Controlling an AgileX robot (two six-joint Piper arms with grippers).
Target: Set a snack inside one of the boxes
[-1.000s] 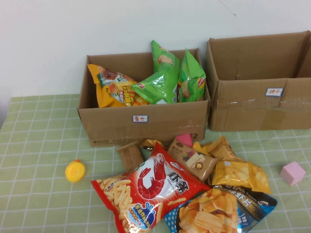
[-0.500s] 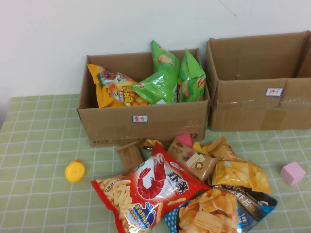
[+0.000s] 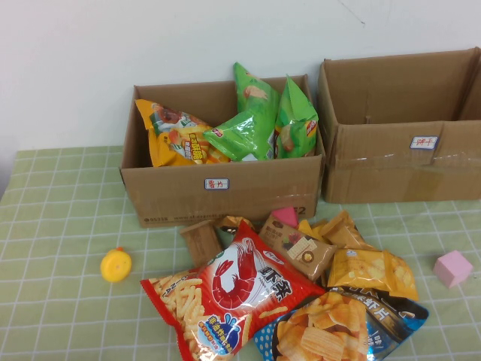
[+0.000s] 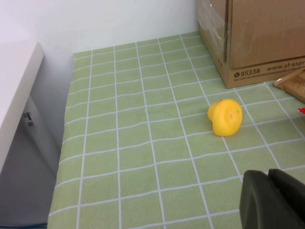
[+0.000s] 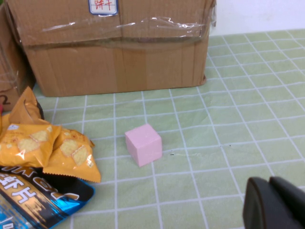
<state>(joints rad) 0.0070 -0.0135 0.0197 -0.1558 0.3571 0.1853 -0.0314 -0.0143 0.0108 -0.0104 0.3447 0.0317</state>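
On green checked cloth: snack (image 3: 372,271) in pile beside pink cube (image 3: 452,268), box (image 3: 402,162) behind. Left gripper (image 4: 274,200) low near yellow duck (image 4: 225,117); right gripper (image 5: 274,205) near cube. Both grippers' finger state: closed.
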